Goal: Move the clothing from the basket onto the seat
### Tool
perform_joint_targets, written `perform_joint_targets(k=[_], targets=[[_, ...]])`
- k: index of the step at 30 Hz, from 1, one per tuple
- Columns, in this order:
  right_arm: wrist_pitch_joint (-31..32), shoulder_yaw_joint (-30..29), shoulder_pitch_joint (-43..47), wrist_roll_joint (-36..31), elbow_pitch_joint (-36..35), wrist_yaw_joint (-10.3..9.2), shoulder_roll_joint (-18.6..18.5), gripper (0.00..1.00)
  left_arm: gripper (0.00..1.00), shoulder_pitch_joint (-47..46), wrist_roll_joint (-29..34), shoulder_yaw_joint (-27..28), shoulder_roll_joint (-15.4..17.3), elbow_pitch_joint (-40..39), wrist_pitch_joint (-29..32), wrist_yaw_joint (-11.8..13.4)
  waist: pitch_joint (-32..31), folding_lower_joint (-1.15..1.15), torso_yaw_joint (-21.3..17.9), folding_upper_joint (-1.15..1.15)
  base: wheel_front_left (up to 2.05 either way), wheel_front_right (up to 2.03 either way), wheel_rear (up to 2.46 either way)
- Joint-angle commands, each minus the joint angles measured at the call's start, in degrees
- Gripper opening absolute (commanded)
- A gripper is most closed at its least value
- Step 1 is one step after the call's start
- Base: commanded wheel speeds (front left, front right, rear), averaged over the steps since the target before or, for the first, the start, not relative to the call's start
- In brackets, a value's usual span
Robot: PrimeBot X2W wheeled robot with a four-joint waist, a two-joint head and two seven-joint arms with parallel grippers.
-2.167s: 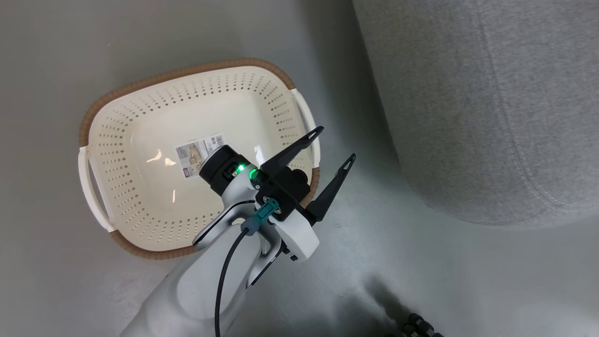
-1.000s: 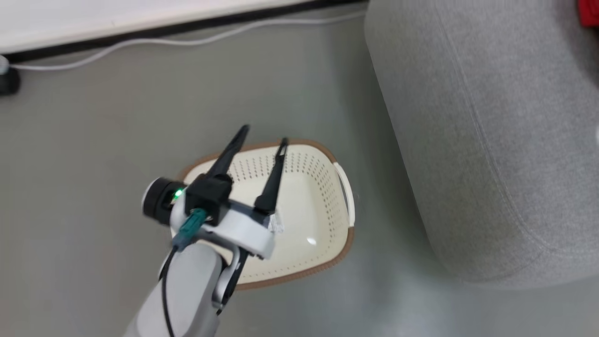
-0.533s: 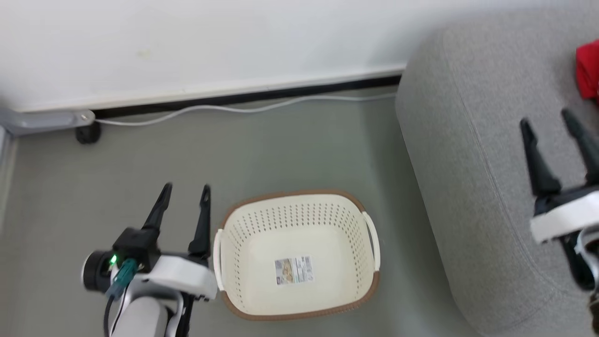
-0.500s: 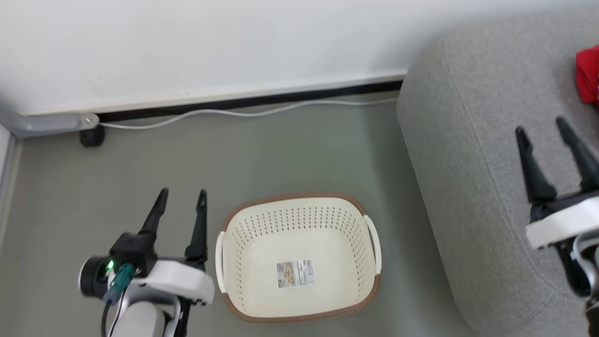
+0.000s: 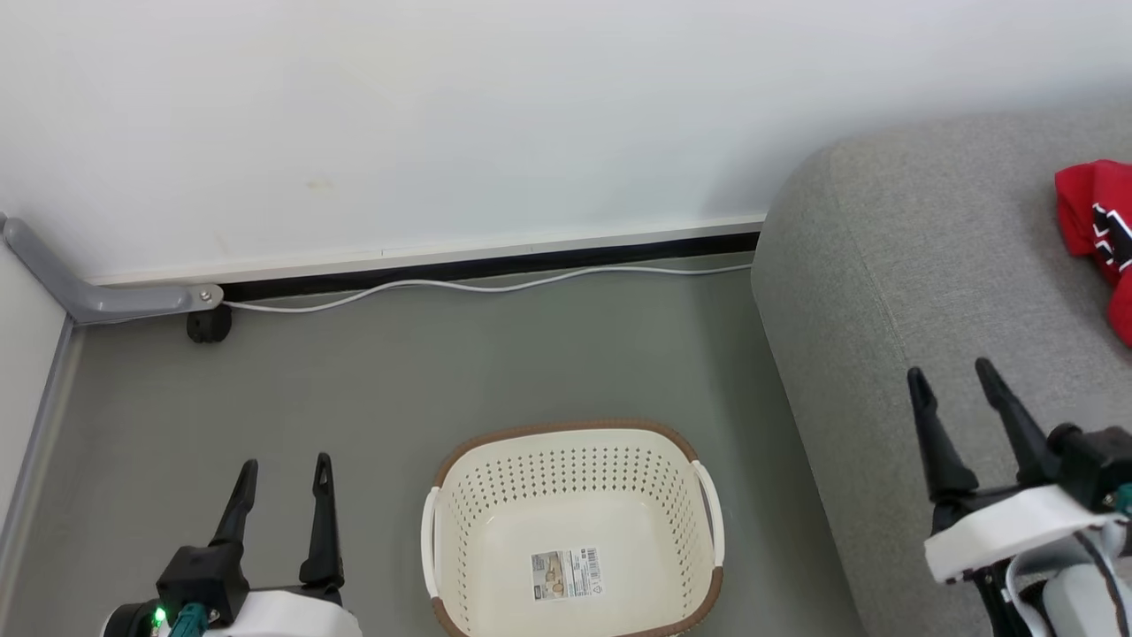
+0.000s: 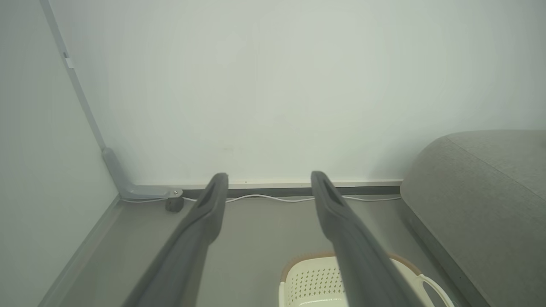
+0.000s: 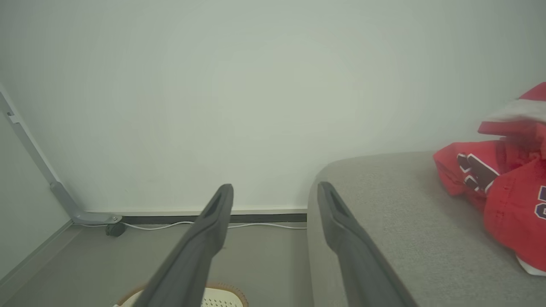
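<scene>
The cream perforated basket (image 5: 575,495) with its brown rim stands on the floor at the bottom centre, holding nothing but a label sticker (image 5: 567,573); its top also peeks into the left wrist view (image 6: 313,279). Red clothing (image 5: 1097,234) lies on the grey seat (image 5: 902,292) at the far right, seen larger in the right wrist view (image 7: 503,187). My left gripper (image 5: 285,469) hangs open left of the basket, nothing between its fingers. Over the seat's front part my right gripper (image 5: 953,372) is open too and holds nothing.
A white wall with a dark skirting strip runs behind. A white cable (image 5: 460,285) lies along the floor by it. A grey metal bracket (image 5: 106,296) and a small black wheel (image 5: 209,324) sit in the left corner. Grey floor lies between the basket and the wall.
The head camera has tilted up, so the wall now shows and the basket sits lower. My left gripper has left the basket and now hangs left of it; the right gripper has come into view.
</scene>
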Motion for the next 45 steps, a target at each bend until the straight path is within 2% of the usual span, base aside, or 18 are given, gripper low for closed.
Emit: perform_joint_targets(k=[1, 8, 16, 33, 34, 40, 45], targets=[[-0.28, 0.66, 1.41, -1.18, -0.63, 0.07, 0.39, 1.00, 1.00, 0.22, 0.60, 2.47, 0.41, -2.13, -0.35, 0.55, -0.86, 0.00, -0.20, 0.00, 0.00, 0.00, 0.00], [-0.28, 1.74, 4.54, -3.28, 0.26, 0.07, 2.17, 1.00, 1.00, 3.05, 0.60, 3.72, 0.00, -3.66, -0.35, 0.66, -2.11, 0.00, -0.72, 0.00, 0.00, 0.00, 0.00], [-0.28, 2.13, 6.15, -4.46, 2.38, 0.07, 3.26, 1.00, 1.00, 5.68, -0.64, 2.31, -0.16, -5.00, -0.35, 0.90, -2.87, 0.00, -1.24, 0.00, 0.00, 0.00, 0.00], [-0.28, 1.01, 5.27, -5.22, 1.17, 0.07, 3.65, 1.00, 1.00, 5.75, -1.68, 0.28, -0.18, -3.98, -0.35, -0.09, -3.17, 0.00, -2.33, 0.00, 0.00, 0.00, 0.00], [0.02, 0.24, 6.69, -4.93, 2.83, 0.00, 4.23, 0.00, 0.00, 7.69, -1.29, -1.32, -0.37, -2.57, 0.01, -0.09, -3.18, 0.00, -2.34, 0.00, 0.00, 0.00, 0.00], [0.44, 0.47, 8.16, -3.58, 4.93, 0.00, 5.51, 0.00, 0.00, 7.66, -2.72, -1.26, -0.81, 0.22, 0.43, -0.26, -3.22, 0.01, -2.33, 0.00, 0.00, 0.00, 0.00], [1.29, -0.19, 8.14, -0.57, 4.49, 0.00, 5.77, 0.00, 0.00, 7.16, -5.96, -0.86, -0.79, 0.19, 1.29, -0.68, -3.38, 0.13, -2.25, 0.00, 0.00, 0.00, 0.00]])
